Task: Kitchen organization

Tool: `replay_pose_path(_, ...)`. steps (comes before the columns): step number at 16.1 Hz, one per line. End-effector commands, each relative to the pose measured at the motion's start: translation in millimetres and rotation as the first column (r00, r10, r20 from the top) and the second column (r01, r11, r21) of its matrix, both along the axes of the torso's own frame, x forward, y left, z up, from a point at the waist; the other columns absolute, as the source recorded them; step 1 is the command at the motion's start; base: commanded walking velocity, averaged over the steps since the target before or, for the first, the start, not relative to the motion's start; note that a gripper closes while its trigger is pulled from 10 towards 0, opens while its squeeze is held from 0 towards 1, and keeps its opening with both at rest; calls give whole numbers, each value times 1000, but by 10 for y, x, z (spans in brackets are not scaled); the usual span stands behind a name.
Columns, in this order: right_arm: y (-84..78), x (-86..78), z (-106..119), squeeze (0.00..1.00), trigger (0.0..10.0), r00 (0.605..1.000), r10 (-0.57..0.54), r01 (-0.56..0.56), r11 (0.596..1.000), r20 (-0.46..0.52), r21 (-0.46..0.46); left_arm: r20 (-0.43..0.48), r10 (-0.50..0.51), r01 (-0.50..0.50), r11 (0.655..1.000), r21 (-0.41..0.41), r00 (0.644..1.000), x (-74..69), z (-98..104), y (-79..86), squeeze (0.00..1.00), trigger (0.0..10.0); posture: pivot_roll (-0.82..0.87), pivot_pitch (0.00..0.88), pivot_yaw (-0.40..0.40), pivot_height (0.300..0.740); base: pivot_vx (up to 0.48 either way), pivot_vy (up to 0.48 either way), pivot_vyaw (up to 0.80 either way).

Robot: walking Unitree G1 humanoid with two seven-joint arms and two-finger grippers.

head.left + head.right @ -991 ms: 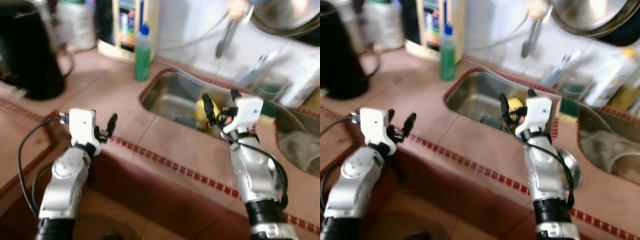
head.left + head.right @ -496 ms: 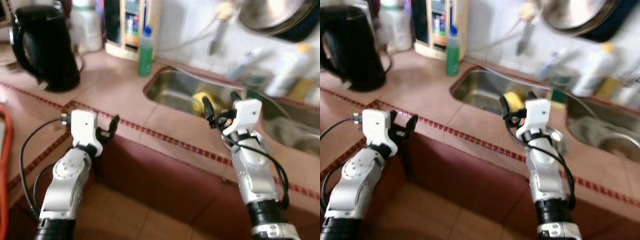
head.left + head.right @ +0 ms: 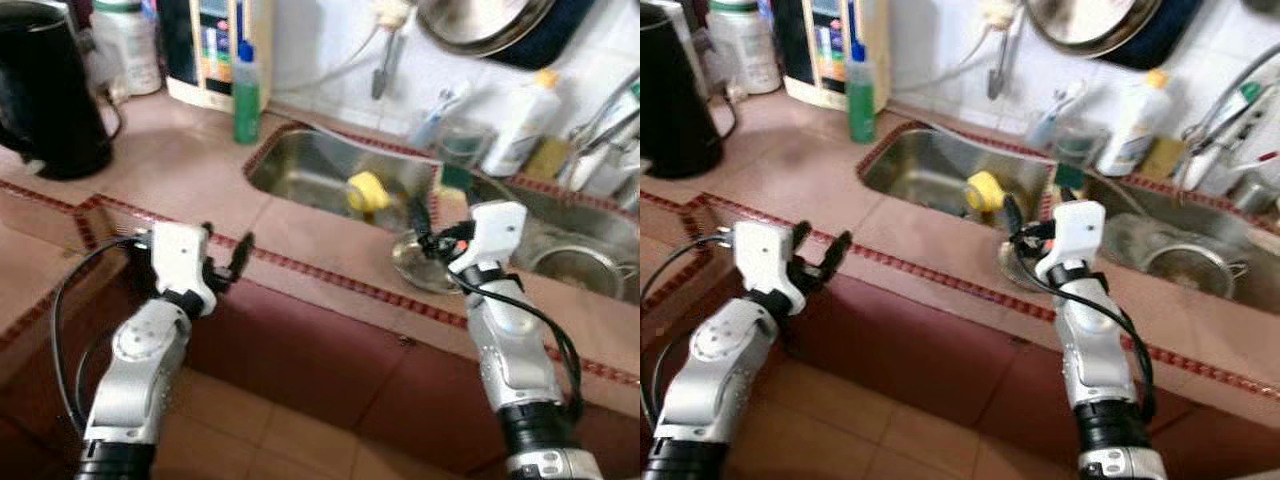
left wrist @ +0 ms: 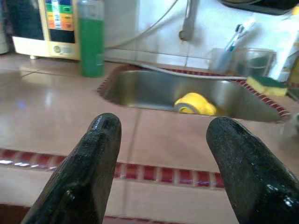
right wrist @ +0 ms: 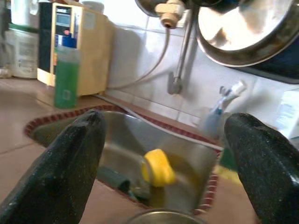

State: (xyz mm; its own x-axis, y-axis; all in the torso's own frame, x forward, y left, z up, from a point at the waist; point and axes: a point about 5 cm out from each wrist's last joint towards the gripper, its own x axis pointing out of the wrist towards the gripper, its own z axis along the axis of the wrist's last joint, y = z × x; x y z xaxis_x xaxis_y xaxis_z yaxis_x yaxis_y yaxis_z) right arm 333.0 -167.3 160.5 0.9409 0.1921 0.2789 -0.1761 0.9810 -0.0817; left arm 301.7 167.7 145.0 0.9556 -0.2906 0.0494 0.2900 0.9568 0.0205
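Note:
A steel sink (image 3: 310, 172) is set in the pink tiled counter, and a yellow cup-like thing (image 3: 366, 190) lies in it, also seen as the yellow thing (image 4: 195, 103) in the left wrist view. A small steel bowl (image 3: 424, 263) sits on the counter at the sink's near right corner. My right gripper (image 3: 428, 222) hovers open well above the counter, pointing at the sink. My left gripper (image 3: 227, 255) is open and holds nothing; it hangs over the counter's front edge, left of the sink. Both wrist views show wide-apart fingertips (image 5: 70, 154) with nothing between them.
A green bottle (image 3: 246, 95) and a yellow appliance (image 3: 215, 50) stand behind the sink's left corner. A black kettle (image 3: 45, 90) is far left. A second sink with a strainer (image 3: 580, 265), a white bottle (image 3: 528, 108) and a hanging pan (image 3: 480, 20) are at right.
The whole picture has shifted as the camera moved, bringing more of the steel bowl and second sink into view. Both arms keep the same open pose.

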Motion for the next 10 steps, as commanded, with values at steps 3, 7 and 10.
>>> replay_pose_path(3,43,5,32,0,10000,1000,15,-15,1000,14,-7,4,-1,1,1000,6,1000,-3,27,37,0,10000,34,0,-121,740,0,-480,0)
replay_pose_path(7,36,13,-4,0,10000,1000,6,-6,1000,-13,-14,-15,8,-7,1000,27,1000,17,-16,10,0,10000,31,0,-121,740,0,-240,0)
replay_pose_path(10,-82,67,-115,0,10000,989,-104,104,995,-102,-6,-74,-59,64,996,64,996,6,-63,-131,0,10000,28,0,-117,740,0,0,0)
